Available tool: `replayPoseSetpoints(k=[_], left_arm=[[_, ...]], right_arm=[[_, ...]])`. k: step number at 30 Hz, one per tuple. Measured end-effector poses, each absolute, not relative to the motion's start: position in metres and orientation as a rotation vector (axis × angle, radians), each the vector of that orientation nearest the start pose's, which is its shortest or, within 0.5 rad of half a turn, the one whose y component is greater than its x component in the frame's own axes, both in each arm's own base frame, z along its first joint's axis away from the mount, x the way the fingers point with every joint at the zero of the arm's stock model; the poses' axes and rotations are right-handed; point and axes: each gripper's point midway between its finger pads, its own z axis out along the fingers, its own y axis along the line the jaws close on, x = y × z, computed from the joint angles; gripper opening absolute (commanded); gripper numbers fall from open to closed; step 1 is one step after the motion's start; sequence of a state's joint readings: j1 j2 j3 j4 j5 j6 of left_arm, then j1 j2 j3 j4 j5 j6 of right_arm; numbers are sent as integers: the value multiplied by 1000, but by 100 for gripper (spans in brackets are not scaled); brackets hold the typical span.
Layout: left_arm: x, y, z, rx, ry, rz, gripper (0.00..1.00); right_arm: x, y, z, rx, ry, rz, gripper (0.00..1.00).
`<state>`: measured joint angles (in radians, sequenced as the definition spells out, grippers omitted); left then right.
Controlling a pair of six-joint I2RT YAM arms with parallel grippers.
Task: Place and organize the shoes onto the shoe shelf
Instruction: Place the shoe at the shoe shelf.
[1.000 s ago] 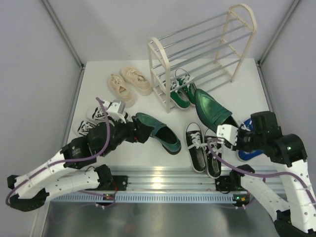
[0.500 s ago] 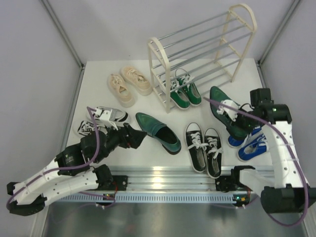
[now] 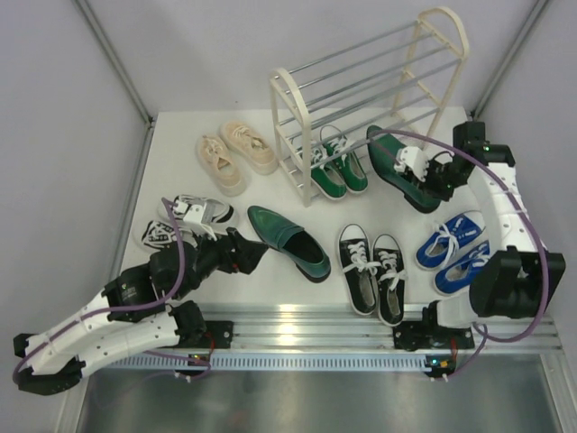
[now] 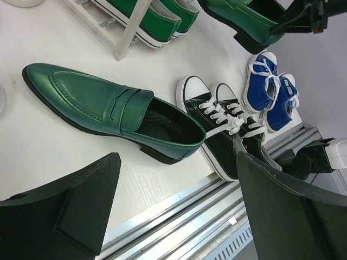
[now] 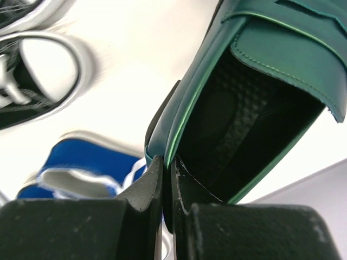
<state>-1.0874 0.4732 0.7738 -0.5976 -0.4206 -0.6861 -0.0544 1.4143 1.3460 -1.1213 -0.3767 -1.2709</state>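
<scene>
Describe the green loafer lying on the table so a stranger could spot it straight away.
Start at the shoe shelf at the back and come forward from its left end. The loafer lies on the table, left of the black sneakers. It is glossy dark green and laceless; its twin hangs in the right gripper.

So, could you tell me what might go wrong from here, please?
The right gripper pinches only the heel rim of the held loafer, so it could swivel or slip. Its toe hangs close to the shoe shelf and the green sneakers, so it may snag or knock them.
</scene>
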Motion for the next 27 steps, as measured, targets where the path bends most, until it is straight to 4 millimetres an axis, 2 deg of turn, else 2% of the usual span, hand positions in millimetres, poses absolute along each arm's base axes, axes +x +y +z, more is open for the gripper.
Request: replayPoseSetpoints(k=[5, 12, 18, 22, 27], left_arm=[[147, -178, 261, 80, 1926, -838, 93], [147, -179, 262, 65, 1930, -850, 93], [146, -180, 262, 52, 1934, -863, 93], [146, -180, 262, 41, 1935, -872, 93], [145, -181, 262, 37, 1939, -878, 93]], right_arm=[[346, 15, 167, -1559, 2074, 105, 0], [373, 22, 158, -1549, 2036, 78, 0], [398, 49, 152, -1572, 1958, 59, 0], [415, 69, 140, -1578, 1933, 56, 0], [427, 84, 129, -1576, 1937, 27, 0]])
